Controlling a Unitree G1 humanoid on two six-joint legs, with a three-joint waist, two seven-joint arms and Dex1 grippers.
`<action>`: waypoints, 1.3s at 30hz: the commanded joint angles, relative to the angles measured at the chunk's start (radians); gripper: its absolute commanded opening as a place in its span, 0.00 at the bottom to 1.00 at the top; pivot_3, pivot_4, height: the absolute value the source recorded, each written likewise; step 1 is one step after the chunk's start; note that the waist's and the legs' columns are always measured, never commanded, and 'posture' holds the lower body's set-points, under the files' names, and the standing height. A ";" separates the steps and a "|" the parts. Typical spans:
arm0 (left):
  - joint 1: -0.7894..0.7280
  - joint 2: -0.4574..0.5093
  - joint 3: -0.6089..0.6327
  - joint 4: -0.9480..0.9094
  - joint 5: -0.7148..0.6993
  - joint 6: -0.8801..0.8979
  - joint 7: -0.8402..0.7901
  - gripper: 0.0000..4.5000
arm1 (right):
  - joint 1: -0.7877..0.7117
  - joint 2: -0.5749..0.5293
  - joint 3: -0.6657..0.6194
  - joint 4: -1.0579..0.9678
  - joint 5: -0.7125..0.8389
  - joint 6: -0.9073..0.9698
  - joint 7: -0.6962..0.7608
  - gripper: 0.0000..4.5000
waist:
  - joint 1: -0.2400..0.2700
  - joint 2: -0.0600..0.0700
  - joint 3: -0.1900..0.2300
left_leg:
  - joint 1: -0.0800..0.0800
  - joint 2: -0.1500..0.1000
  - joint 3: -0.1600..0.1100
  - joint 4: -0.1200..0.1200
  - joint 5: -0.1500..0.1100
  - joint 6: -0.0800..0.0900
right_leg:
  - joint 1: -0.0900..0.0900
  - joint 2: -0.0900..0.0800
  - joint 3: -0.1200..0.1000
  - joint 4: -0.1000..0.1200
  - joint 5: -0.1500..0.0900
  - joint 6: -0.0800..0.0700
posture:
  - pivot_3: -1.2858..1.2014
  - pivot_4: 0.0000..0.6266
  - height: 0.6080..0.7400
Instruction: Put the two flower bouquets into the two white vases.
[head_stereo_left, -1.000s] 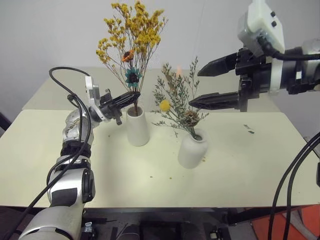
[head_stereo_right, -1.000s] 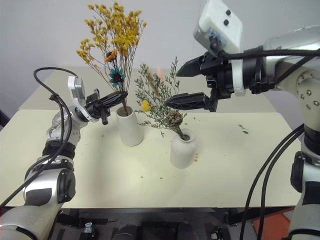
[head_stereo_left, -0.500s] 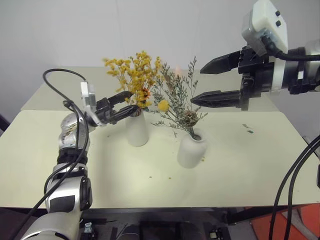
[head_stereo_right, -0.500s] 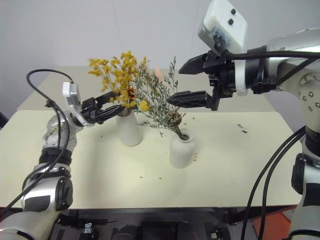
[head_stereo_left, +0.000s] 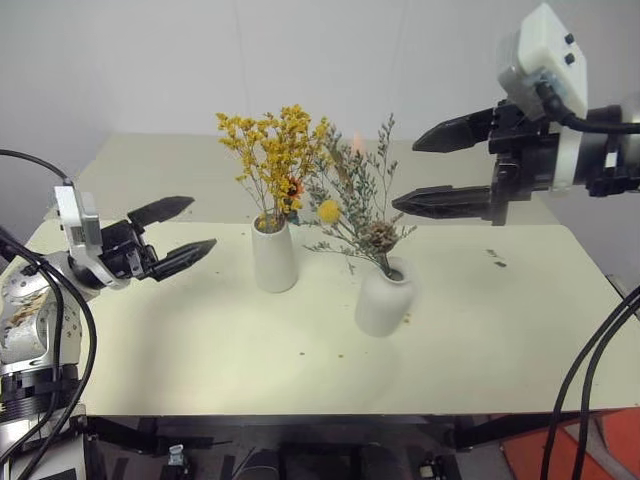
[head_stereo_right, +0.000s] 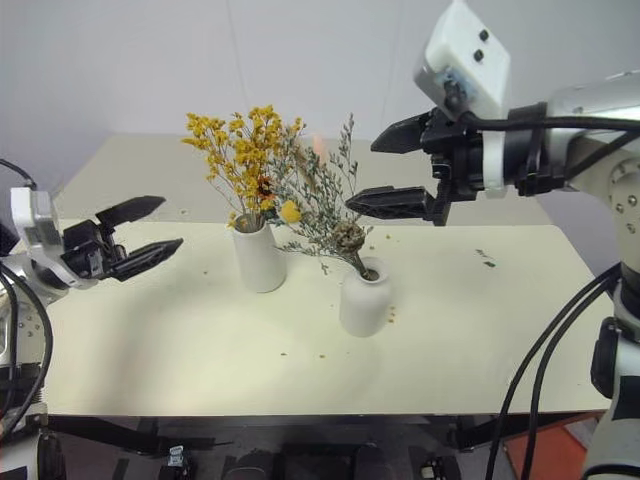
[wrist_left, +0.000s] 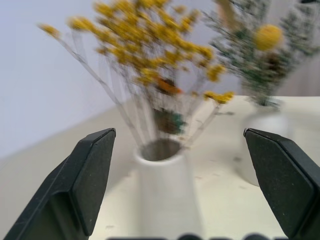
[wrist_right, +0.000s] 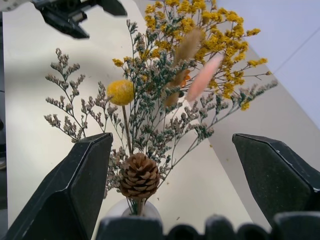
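Grippers first: the left gripper (head_stereo_left: 172, 234) hangs over the left part of the table (head_stereo_left: 500, 330) with its two black fingers spread wide and nothing between them, well apart from the tall vase (head_stereo_left: 274, 255) it points at. The right gripper (head_stereo_left: 428, 168) is up in the air on the right, fingers just as wide and empty, aimed at the flowers from above the round vase (head_stereo_left: 383, 299). Both bunches are already in: the yellow bouquet (head_stereo_left: 272, 148) stands in the tall vase, stems going pretty much straight up and fanning out at the top, and the grey-green bouquet (head_stereo_left: 352, 200) sits in the round vase, leaning up and to the left so its sprigs tangle into the yellow one. Where they overlap it's hard to say which stem belongs to which. There's a yellow ball bloom (wrist_right: 120, 92) and a pine cone (wrist_right: 140, 176) low in the grey-green bunch; the round vase's neck is mostly cut off in the right wrist view. In the left wrist view everything's blurry, though you can see down into the tall vase's mouth. Little crumbs (head_stereo_left: 340, 353) of flower are scattered on the table.
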 joint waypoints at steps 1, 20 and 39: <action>-0.008 0.033 0.010 -0.069 -0.011 0.008 0.040 0.99 | 0.028 -0.046 -0.086 -0.018 0.017 -0.022 0.002 1.00 | 0.001 0.000 0.000 | 0.000 0.000 0.000 0.000 0.000 0.000 | 0.000 0.000 0.000 0.000 0.000 0.000 | 0.52 0.24 1.00; 0.068 0.130 0.042 -0.089 0.006 -0.037 0.033 0.99 | 0.745 -0.176 -0.745 -0.286 0.117 0.031 0.027 1.00 | 0.000 0.000 0.000 | 0.005 0.002 0.005 0.000 0.000 0.000 | 0.003 0.001 0.002 -0.001 -0.004 0.006 | 0.52 0.24 1.00; 0.065 0.252 0.086 -0.012 -0.002 -0.066 -0.033 0.99 | 0.888 -0.022 -0.863 -0.342 0.269 -0.067 -0.156 1.00 | 0.003 -0.001 -0.001 | 0.005 0.002 0.004 -0.001 0.000 0.000 | 0.004 0.001 0.002 -0.002 -0.005 0.006 | 0.52 0.24 1.00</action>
